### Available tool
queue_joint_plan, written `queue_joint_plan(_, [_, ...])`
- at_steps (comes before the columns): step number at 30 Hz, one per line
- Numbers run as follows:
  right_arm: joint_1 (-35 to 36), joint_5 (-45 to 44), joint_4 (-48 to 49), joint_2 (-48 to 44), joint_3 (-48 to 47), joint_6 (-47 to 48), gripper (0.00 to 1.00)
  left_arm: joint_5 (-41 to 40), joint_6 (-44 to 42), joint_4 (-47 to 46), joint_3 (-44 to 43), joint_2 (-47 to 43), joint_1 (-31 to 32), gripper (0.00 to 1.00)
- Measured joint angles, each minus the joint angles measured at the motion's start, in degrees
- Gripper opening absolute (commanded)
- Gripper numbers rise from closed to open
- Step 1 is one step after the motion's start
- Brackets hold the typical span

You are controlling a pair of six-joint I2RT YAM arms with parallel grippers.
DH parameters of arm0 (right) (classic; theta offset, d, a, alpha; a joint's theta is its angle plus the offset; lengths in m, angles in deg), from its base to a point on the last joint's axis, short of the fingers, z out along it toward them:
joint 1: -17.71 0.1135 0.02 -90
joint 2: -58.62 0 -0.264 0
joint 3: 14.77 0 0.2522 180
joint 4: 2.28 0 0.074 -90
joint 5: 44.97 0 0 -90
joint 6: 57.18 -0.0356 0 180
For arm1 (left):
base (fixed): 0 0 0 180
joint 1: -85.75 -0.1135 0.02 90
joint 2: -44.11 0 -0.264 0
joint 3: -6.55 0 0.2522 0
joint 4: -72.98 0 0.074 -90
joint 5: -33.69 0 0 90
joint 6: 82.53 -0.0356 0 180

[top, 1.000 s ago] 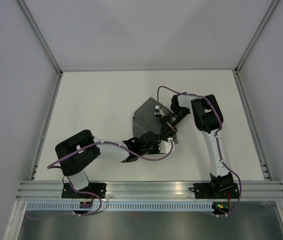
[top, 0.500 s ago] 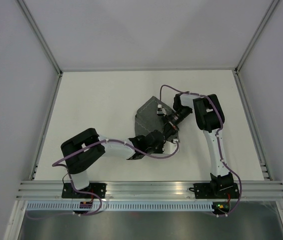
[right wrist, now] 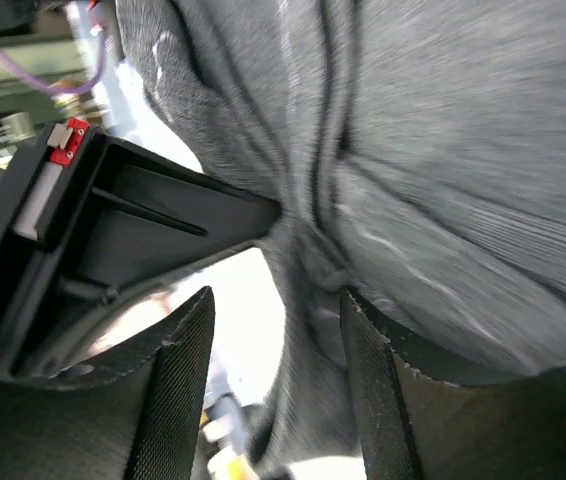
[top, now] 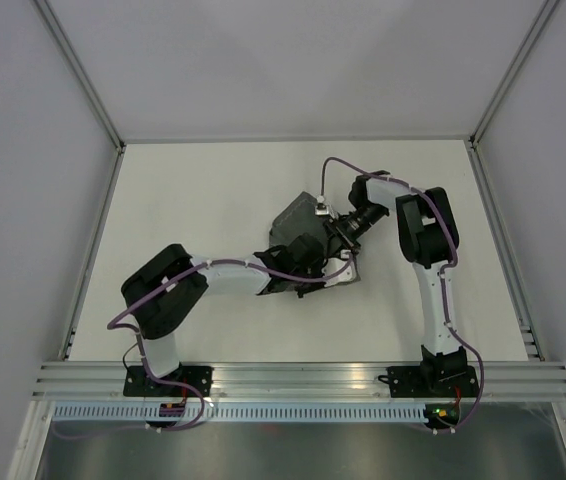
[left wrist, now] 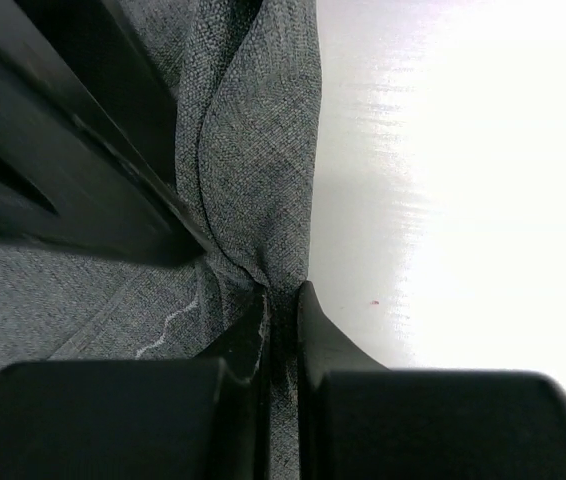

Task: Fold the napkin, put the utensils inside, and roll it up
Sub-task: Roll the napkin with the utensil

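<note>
The dark grey napkin (top: 295, 222) lies bunched and partly lifted at mid-table. My left gripper (top: 315, 266) is at its near right edge, shut on a pinched fold of the cloth (left wrist: 253, 160), with the fingertips (left wrist: 308, 310) nipping the fabric beside the bare table. My right gripper (top: 340, 233) is at the napkin's right side and stands open (right wrist: 275, 335). A hanging fold of the napkin (right wrist: 443, 150) runs between its fingers (right wrist: 178, 380) and brushes the right one. The utensils are hidden.
The white table (top: 193, 200) stretches left and back of the cloth, bounded by grey walls and metal rails. The two grippers sit very close together: the left one's black body (right wrist: 113, 230) fills the right wrist view's left side. A blurred yellowish shape (right wrist: 218, 455) shows low between the right fingers; what it is I cannot tell.
My left gripper went from partly open to shut on the napkin's fold and barely moved. My right gripper opened, letting go of the cloth, and shifted slightly back.
</note>
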Motion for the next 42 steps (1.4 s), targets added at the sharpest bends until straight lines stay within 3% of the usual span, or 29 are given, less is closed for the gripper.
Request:
queue_joint_plan(10, [-8.9,-3.7,13.0,-7.5,0.3,-5.1,0.59,15.0,6.5,4.5,-1.9,0.6,-7.1,0.02])
queue_joint_plan(15, [-13.6,-7.1,23.0,-20.3,9.2,-6.6,0.60,24.7,10.2,5.6,-3.4,2.8,-11.5,0.02])
queue_joint_plan(20, [-12.9,-10.2,31.3,-38.7,20.9,-4.1,0.61,35.7,13.8,6.9,-5.7,6.7,-15.7,0.02])
queue_joint_plan(25, [-6.7,-14.2,39.4,-51.5,33.9,1.4,0.62,45.2,16.5,9.2,-8.5,11.1,-18.7,0.02])
queue_joint_plan(32, [11.1,-24.6,50.9,-63.2,52.7,5.7,0.65,53.7,18.5,12.0,-11.2,15.6,-20.6,0.02])
queue_joint_plan(42, [27.8,-38.3,66.2,-64.5,61.7,6.2,0.62,58.0,19.1,16.1,-13.0,18.3,-21.4,0.02])
